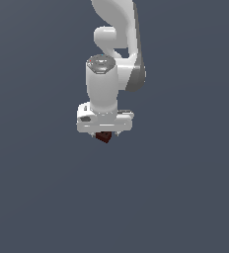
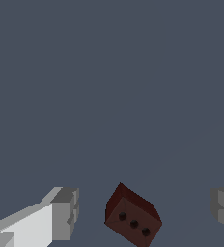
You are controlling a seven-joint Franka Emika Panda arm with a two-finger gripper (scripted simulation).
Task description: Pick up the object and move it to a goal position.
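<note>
The object, a tiny dark red-brown brick [image 1: 104, 137] with three dark holes in one face, shows just under the white gripper [image 1: 106, 132] in the exterior view. In the wrist view the brick [image 2: 132, 217] lies between the two grey fingertips [image 2: 65, 212], turned at an angle to them. A clear gap separates it from each finger. The gripper [image 2: 145, 210] is open and touches nothing. In the exterior view the hand body hides the fingers almost completely.
A plain dark grey-blue surface fills both views. The white arm [image 1: 117, 49] rises from the hand toward the top of the exterior view. No other objects or goal marker show.
</note>
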